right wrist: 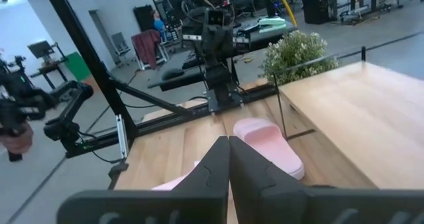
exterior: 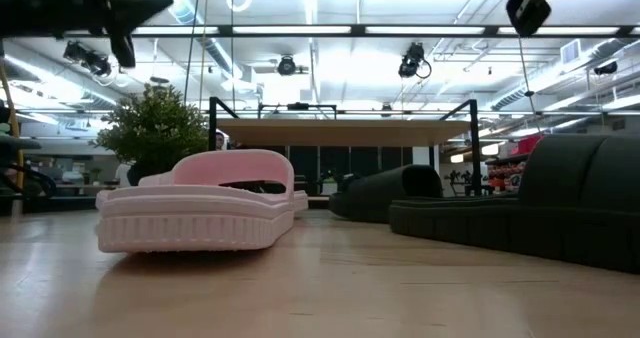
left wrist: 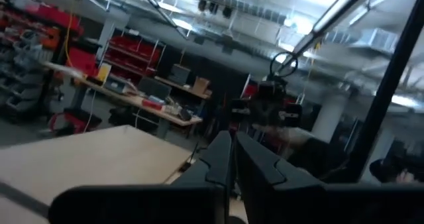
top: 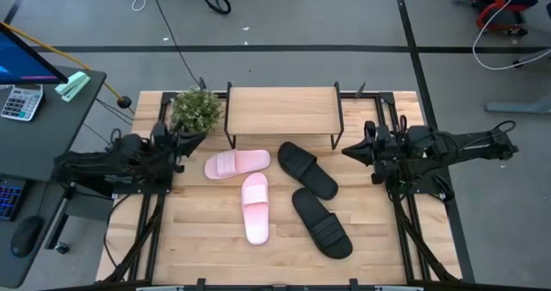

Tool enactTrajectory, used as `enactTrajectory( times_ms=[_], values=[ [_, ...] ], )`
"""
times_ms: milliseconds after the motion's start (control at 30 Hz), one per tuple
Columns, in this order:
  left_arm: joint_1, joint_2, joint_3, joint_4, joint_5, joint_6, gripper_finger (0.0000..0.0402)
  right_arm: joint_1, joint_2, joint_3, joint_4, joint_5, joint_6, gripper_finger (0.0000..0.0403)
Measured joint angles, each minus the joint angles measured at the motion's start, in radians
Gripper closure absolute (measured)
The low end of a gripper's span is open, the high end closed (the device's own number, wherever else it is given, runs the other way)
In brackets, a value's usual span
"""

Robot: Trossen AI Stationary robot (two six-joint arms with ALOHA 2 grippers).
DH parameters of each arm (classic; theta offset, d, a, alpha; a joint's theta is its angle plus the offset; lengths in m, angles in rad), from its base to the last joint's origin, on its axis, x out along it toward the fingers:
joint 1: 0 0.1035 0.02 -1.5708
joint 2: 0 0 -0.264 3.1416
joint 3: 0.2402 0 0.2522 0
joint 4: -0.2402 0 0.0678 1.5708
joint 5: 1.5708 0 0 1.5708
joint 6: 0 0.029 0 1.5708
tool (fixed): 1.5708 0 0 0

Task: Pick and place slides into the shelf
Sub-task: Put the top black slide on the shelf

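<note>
Two pale pink slides (top: 237, 164) (top: 256, 207) and two black slides (top: 307, 170) (top: 321, 222) lie sole-down on the slatted table in front of the shelf (top: 282, 110), a low rack with a wooden top and black legs. My left gripper (top: 191, 139) is shut and empty above the table's left side, near the plant. My right gripper (top: 347, 152) is shut and empty above the right side, beside the shelf's right leg. The left wrist view shows my left gripper's fingers (left wrist: 233, 159) closed together; the right wrist view shows my right gripper's fingers (right wrist: 228, 159) closed, with a pink slide (right wrist: 268, 144) beyond.
A small potted plant (top: 196, 110) stands at the shelf's left end. A desk with a calculator (top: 21, 102) and a keyboard stands off the table's left. Bare tabletop lies along the near edge (top: 215, 261).
</note>
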Motion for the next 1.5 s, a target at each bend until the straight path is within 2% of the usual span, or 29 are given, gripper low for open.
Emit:
enactTrajectory(
  times_ms=[100,200,533,767,933,1067,1200,1500],
  values=[
    [0.0,0.023,0.116,-0.171,0.005,0.011,0.0373,0.0,0.035,0.044,-0.001,0.002,-0.038,0.0389],
    [0.0,0.068,0.224,-0.274,0.012,0.032,0.0368,0.0,0.049,0.083,0.001,0.011,-0.064,0.0389],
    [0.0,0.315,0.507,-0.292,0.043,0.162,0.0361,0.0,0.054,0.191,-0.001,0.011,-0.144,0.0389],
    [0.0,0.513,0.68,-0.371,0.064,0.157,0.0346,0.0,0.056,0.296,-0.111,0.009,-0.153,0.0389],
    [0.0,0.622,0.799,-0.49,0.065,0.128,0.0329,0.0,0.056,0.378,-0.195,0.008,-0.154,0.0389],
    [0.0,0.684,0.862,-0.607,0.065,0.069,0.0314,0.0,0.056,0.432,-0.265,0.006,-0.144,0.0389],
    [0.0,0.72,0.879,-0.671,0.065,-0.015,0.03,0.0,0.056,0.478,-0.336,0.0,-0.068,0.0389],
    [-0.001,0.762,0.879,-0.699,0.097,-0.113,0.0279,0.0,0.062,0.504,-0.469,-0.061,0.094,0.0389]
  ],
)
